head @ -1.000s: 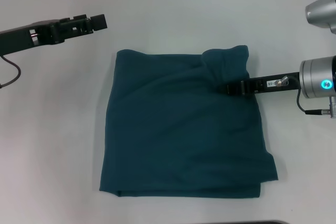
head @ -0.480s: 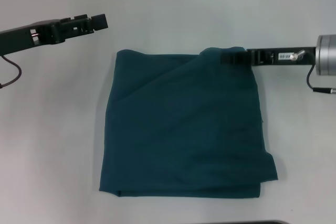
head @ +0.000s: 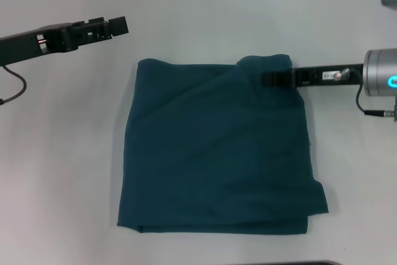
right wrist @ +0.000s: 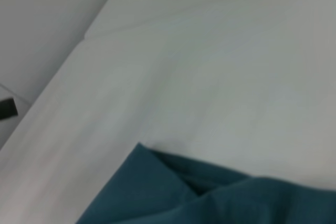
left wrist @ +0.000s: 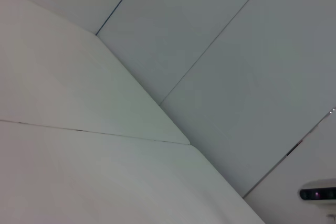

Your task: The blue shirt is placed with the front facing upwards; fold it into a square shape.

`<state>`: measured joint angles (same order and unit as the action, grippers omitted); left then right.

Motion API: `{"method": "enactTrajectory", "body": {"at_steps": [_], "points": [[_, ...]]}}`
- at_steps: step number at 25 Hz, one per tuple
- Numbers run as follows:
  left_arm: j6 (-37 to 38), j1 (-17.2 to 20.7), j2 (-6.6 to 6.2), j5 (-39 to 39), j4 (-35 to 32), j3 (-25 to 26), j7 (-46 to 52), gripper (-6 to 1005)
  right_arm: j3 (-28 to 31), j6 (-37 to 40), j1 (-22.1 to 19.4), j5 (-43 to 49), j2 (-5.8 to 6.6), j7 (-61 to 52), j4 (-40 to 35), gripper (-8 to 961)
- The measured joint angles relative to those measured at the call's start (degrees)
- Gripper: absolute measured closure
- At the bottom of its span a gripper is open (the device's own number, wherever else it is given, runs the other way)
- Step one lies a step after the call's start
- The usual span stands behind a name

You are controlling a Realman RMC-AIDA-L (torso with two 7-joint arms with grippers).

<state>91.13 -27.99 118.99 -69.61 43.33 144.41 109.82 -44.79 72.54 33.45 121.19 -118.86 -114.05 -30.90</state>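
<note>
Currently one blue shirt (head: 217,153) lies on the white tabletop (head: 62,153), folded into a rough square with its plain teal side up; no lettering or neck label shows. Its near edge shows layered cloth, and the near right corner juts out a little past the right edge. At the far right corner, the fabric bunches into a small raised fold, also visible in the right wrist view as a teal flap (right wrist: 210,192) over lighter tabletop (right wrist: 210,51).

Two arms are in view. The right end effector (head: 270,79) reaches in from the right side, level and low, with its dark tip touching the shirt just below that raised far right corner. Whether its fingers are parted or pinching cloth I cannot tell, because the tip merges with the dark fabric.

The left end effector (head: 118,26) hangs above bare tabletop beyond the shirt's far left corner, apart from the cloth and holding nothing; how wide its fingers stand I cannot tell. Its wrist camera shows only pale panels, seams and a dark device at the lower right.
</note>
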Motion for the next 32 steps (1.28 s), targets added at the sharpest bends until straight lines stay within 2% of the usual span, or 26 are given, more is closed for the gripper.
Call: {"method": "enactTrajectory", "body": {"at_steps": [12,21,28,32], "points": [[0.0,-0.3,-0.15,0.0,-0.1,0.0,0.0,49,-0.1,0.5,-2.0,1.0,0.36,0.0,1.8,858],[0.0,-0.5,-0.30,0.0,-0.6,0.0,-0.1,49,1.1,5.6,-4.8,-4.0,0.63,1.1,-3.0,850],[-0.3,-0.6,-0.23,0.0,-0.8,0.0,0.0,48,1.5,7.7,-4.1,-5.4,0.95,1.9,-3.3,844],[-1.3,-0.6,-0.66,0.0,-1.9,0.3,0.0,49,1.8,8.6,-4.2,-5.4,1.25,2.1,-3.4,840]]}}
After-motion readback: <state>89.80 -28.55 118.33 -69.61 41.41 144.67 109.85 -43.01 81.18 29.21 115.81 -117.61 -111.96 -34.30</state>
